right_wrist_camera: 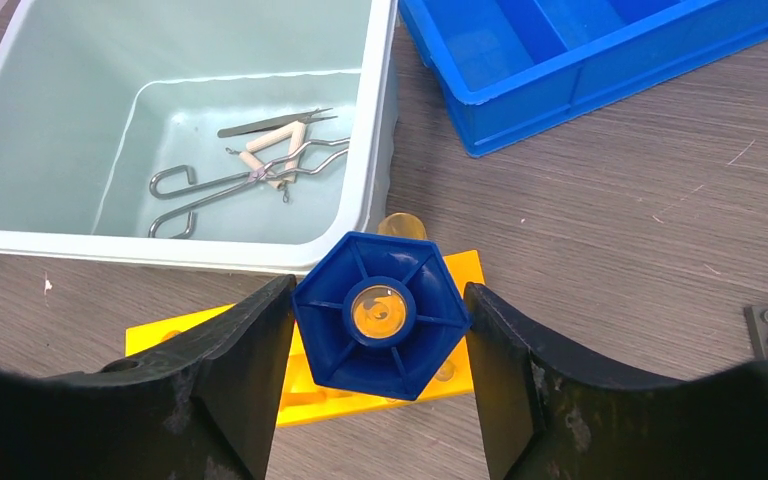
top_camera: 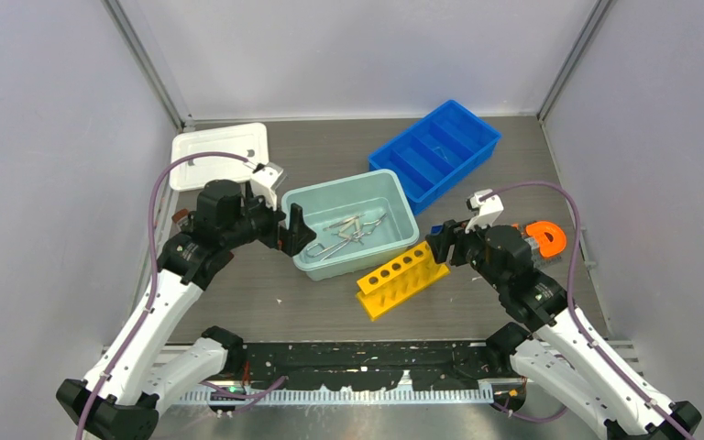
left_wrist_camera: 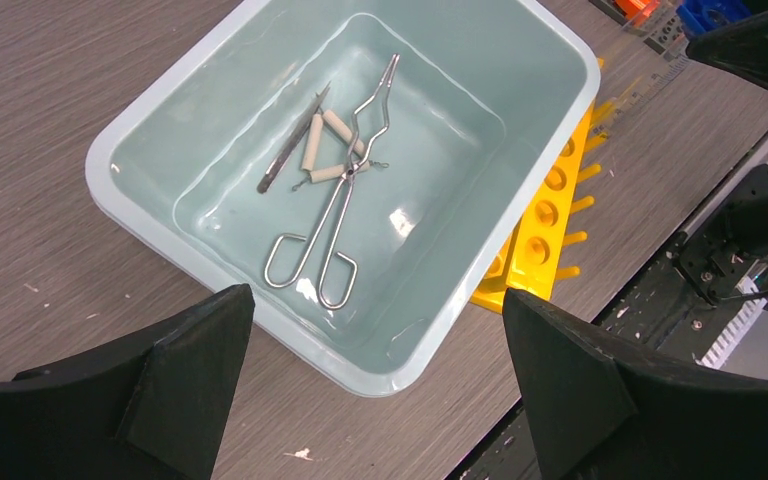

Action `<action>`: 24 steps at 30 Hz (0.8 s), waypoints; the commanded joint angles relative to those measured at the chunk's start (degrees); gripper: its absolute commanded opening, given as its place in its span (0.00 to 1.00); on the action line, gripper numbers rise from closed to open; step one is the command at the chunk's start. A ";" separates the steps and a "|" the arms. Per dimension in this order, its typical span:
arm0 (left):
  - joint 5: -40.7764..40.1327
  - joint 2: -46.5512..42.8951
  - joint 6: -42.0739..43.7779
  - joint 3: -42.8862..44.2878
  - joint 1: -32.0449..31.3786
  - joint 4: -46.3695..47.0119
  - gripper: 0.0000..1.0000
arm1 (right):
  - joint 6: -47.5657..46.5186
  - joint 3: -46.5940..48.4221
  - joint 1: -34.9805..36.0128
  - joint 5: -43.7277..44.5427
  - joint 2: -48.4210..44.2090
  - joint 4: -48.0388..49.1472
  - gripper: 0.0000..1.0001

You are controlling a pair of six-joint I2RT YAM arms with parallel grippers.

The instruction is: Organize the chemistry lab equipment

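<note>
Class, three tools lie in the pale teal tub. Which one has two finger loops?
The long tongs; the tweezers are a straight sliver, and the wire triangle carries white sleeves.

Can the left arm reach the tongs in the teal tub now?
Probably yes: the open left gripper hangs by the tub, and the tongs lie uncovered, a wire triangle under them.

Place: you are looking into a small robot lab booth.
Walls: plain pale walls [top_camera: 55, 92] stand around your table [top_camera: 266, 302].
Robot: your left arm [top_camera: 160, 307] and right arm [top_camera: 587, 344] are fixed at the table's near edge.
Lab things: a yellow tube rack [top_camera: 401, 279], metal tongs [left_wrist_camera: 355, 172] in a pale tub [top_camera: 339, 183], a blue tray [top_camera: 466, 174].
</note>
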 commanded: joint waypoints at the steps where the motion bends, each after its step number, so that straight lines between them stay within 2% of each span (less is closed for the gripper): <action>1: -2.62 -0.73 0.57 0.10 -0.09 1.16 1.00 | 1.70 2.32 0.03 0.42 -0.89 -0.16 0.67; 6: -3.11 -0.64 0.62 0.08 -0.09 1.16 1.00 | 2.19 4.54 0.04 0.11 -2.31 -3.25 0.73; 11: -3.27 -0.03 0.81 0.26 -0.09 0.98 1.00 | 3.18 7.12 0.05 -0.54 -2.78 -5.75 0.86; 15: -5.66 0.29 0.67 0.30 -0.09 0.97 1.00 | 4.78 10.54 0.03 -0.44 -2.08 -9.01 0.88; 21: -20.39 3.83 -0.25 4.02 -0.01 -1.90 1.00 | 8.88 16.03 0.05 -3.29 1.49 -13.21 0.88; 24: -29.47 7.17 -1.62 7.30 0.07 -3.83 1.00 | 11.89 15.85 0.03 -5.63 1.80 -12.10 0.99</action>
